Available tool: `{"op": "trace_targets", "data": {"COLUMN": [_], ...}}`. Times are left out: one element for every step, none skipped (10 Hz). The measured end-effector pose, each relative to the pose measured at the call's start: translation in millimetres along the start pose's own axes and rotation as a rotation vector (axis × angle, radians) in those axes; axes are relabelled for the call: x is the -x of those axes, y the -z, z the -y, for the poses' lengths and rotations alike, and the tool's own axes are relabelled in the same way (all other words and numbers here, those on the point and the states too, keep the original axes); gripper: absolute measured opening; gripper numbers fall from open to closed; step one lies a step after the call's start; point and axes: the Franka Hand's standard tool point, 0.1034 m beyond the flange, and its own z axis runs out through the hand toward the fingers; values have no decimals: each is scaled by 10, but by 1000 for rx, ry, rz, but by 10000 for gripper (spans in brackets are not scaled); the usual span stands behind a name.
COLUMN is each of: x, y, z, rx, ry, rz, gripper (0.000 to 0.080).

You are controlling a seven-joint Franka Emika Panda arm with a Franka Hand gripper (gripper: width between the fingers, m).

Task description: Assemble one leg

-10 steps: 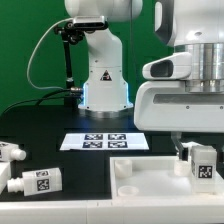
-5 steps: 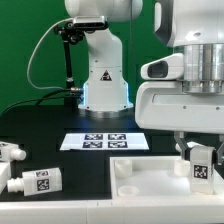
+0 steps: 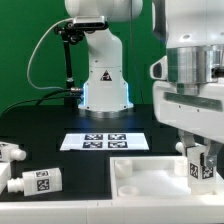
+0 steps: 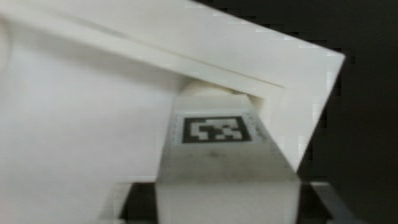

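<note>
The black table [image 3: 40, 125] carries everything, with the arm's white base [image 3: 105, 85] standing at its far side. The large white tabletop piece [image 3: 150, 178] lies at the near edge toward the exterior view's right, its raised rim showing. The marker board [image 3: 105, 141] lies flat between base and tabletop. The gripper [image 3: 200, 150] hangs over the tabletop's corner on the exterior view's right, clenched on the leg [image 3: 201, 165], which stands upright with its tag facing the camera. In the wrist view the leg [image 4: 222, 150] sits between the fingers [image 4: 146, 203], its far end against the tabletop's corner [image 4: 107, 110]. Two spare legs [image 3: 38, 182] lie close together toward the exterior view's left
</note>
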Motion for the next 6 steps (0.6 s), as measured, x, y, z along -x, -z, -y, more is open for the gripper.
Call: {"op": "trace_targets", "data": {"x": [-6,-6,-8,-8,-7,25], "y": [3,0,-1,-3,-7,-18], "z": [1,-1,-1,-2,-5,-13], "rx": [0,0,0,0,3,10], "ry": [-91,-128,-114,-91,-10,229], "rz": [0,-1,-2,-2,-10,-22], "gripper": [285,285,285,382,382,558]}}
